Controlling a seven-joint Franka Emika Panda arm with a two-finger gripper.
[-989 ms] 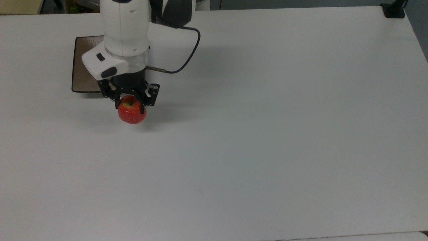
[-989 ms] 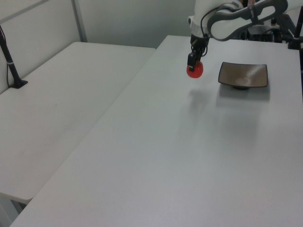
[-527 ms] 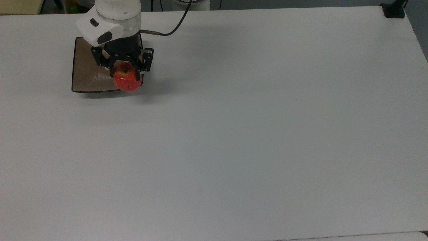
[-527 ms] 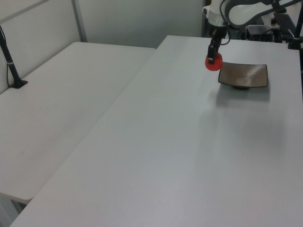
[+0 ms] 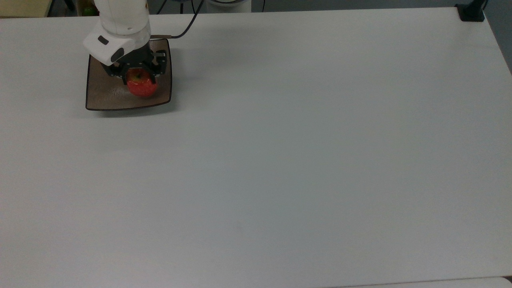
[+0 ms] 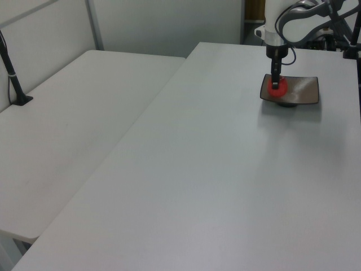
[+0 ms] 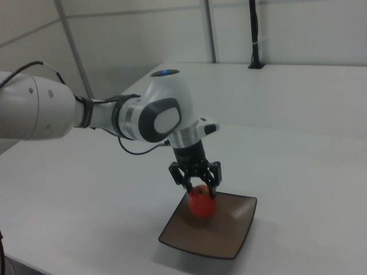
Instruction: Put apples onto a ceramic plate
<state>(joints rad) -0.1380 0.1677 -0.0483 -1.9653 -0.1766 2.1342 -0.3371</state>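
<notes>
In the top view, the near part of the white counter [image 5: 280, 180] lay bare. Toward the top view's far left corner sat the square brown plate [image 5: 104, 98]. Over the plate's middle was the red apple [image 5: 141, 85], clenched between the black fingers of the end effector [image 5: 139, 76]. In the right view the apple [image 7: 201, 201] was low over the plate [image 7: 229, 232]; whether it touched could not be told. Behind rose the white arm [image 7: 137, 117], with a second white table [image 6: 67, 124] beyond.
</notes>
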